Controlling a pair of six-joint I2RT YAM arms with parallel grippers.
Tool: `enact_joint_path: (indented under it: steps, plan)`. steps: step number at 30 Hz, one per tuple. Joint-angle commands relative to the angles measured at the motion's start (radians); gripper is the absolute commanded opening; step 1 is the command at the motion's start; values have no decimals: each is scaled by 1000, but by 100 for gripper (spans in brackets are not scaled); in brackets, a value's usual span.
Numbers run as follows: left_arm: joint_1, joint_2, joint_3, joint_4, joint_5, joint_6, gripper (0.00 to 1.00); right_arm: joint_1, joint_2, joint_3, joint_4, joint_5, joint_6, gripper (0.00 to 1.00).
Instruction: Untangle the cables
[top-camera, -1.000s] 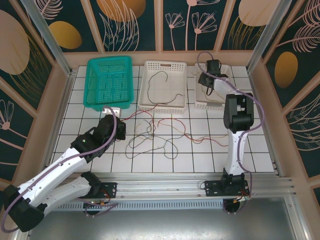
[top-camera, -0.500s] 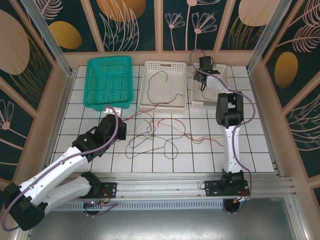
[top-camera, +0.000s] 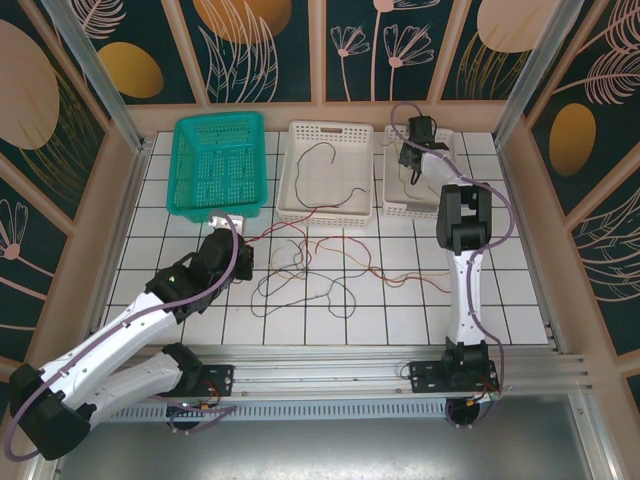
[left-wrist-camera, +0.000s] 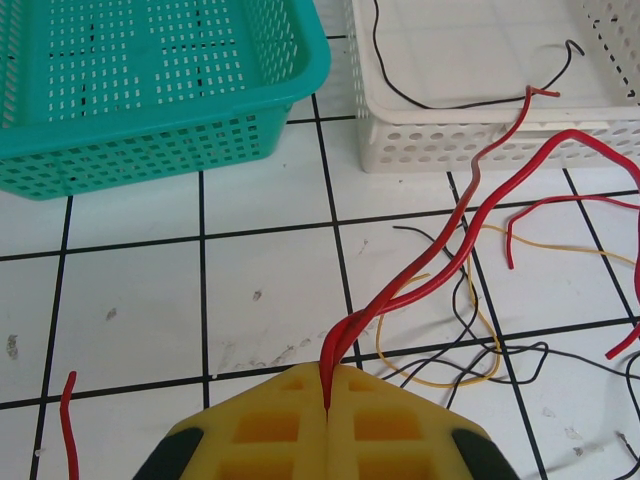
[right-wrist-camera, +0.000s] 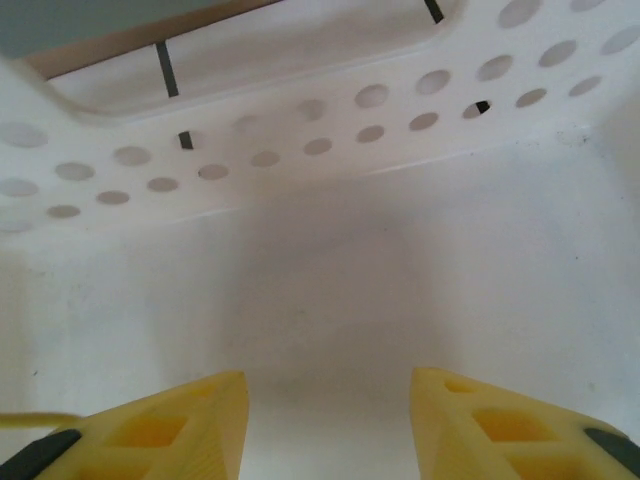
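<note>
we hold the left end effector (left-wrist-camera: 328, 398) clamped on the thin red cable (left-wrist-camera: 447, 262), pinning two strands together to draw them from the limp tangle of red, tan and dark cables (top-camera: 305, 272) on the white tiled desk (top-camera: 510, 300). the right end effector (right-wrist-camera: 330, 400) hangs with its jaws apart, empty, inside the small white perforated basket (right-wrist-camera: 300, 160), likely a drop point for freed strands.

Carried the right gripper (right-wrist-camera: 330, 420) deeper toward the far wall of the small white basket (right-wrist-camera: 300, 120), swinging left first and then partly back right, with the upright forearm drawn slightly leftward
</note>
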Motion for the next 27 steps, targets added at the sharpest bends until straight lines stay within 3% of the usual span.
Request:
enact_joint_path:
  steps: [1,5,10,16,22,27]
  plan:
    - [4,3,0,24,8,18,0,3,-77,-101,79,-105,5,46]
    - [5,8,0,24,9,19,0,15,-144,-210,194,-209,-13,47]
    - [5,13,0,24,12,19,0,14,-95,-137,154,-208,-23,47]
    - [5,19,1,24,11,19,0,26,-113,-182,237,-237,-28,47]
    - [4,28,1,23,13,20,0,43,-54,-71,194,-207,-51,45]
    - [5,33,1,24,14,22,0,54,-16,-18,179,-209,-62,37]
